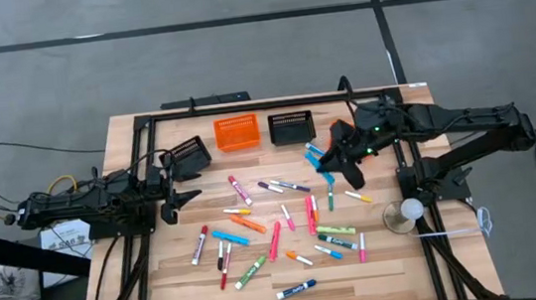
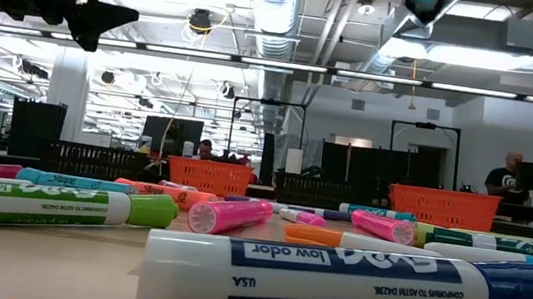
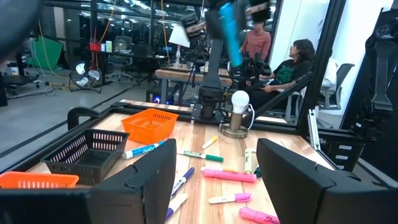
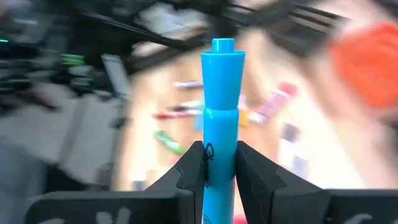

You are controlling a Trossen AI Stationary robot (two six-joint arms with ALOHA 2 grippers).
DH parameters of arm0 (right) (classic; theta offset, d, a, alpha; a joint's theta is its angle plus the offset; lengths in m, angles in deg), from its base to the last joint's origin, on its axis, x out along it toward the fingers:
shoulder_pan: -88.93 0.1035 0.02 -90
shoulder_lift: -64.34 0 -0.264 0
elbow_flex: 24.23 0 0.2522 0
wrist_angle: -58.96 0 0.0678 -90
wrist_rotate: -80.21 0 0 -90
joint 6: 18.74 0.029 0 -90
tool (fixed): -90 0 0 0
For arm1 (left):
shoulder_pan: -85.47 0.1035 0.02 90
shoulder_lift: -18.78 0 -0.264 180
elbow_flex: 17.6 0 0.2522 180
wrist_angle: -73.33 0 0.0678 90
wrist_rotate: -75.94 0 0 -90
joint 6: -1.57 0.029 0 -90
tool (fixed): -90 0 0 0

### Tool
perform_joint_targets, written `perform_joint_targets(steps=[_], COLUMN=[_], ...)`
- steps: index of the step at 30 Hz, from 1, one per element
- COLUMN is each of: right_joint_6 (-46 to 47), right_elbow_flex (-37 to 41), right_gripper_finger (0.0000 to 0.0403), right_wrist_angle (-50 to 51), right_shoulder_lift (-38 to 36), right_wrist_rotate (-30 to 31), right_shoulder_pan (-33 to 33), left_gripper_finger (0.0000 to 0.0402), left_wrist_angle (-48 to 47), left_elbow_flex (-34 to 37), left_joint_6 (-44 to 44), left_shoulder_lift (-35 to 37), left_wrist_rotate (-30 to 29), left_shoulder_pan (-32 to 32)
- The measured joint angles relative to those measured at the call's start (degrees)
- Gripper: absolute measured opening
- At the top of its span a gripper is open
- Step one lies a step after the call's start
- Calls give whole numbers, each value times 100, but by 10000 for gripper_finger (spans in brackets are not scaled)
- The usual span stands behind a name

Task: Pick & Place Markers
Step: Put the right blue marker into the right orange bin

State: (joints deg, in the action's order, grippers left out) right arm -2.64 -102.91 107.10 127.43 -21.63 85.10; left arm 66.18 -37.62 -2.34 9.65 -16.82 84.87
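**Right wrist view: blue marker pinched near its middle, with both ends standing free**

Right wrist view shows the right claw [image 4: 220, 163] clamped on a light blue marker [image 4: 222, 106], gripped near its middle so that the capped tip stands well clear of the fingers. In the high view that claw [image 1: 334, 163] is seen raised over the surface [image 1: 263, 290], near the black basket [image 1: 292, 126] and the orange basket [image 1: 236, 131] at the far edge. With both ends of the marker left unsupported, it could be levered out of the grip if a free end were knocked against a basket rim, and a drop short of the basket would be the likely result. A release made too high could also let it bounce out.

The remaining markers [image 1: 275, 239] lie scattered across the middle of the surface. The left claw [image 1: 175, 193] is held open and empty above the surface's left side, beside another black basket [image 1: 189, 154]; a collision could arise if both arms were brought to the baskets together.
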Motion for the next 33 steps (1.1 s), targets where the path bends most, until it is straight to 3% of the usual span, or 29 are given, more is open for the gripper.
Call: perform_joint_targets(steps=[7,16,27,33], right_joint_6=[-410,-1008,-1366,-1760], right_elbow_flex=[0,2,2,4], right_gripper_finger=[62,62,69,71], right_wrist_angle=[658,1867,2896,2844], right_shoulder_lift=[0,215,1779,2421], right_wrist_rotate=[665,2245,2251,2251], right_shoulder_pan=[-571,-1495,-2456,-2803], left_gripper_finger=[222,222,222,222], left_wrist_angle=[55,137,164,179], left_elbow_flex=[0,0,0,0], left_joint_6=[0,0,0,0], left_shoulder_lift=[0,0,0,0], left_wrist_rotate=[0,-2,0,0], left_shoulder_pan=[-1,-1,-1,-1])
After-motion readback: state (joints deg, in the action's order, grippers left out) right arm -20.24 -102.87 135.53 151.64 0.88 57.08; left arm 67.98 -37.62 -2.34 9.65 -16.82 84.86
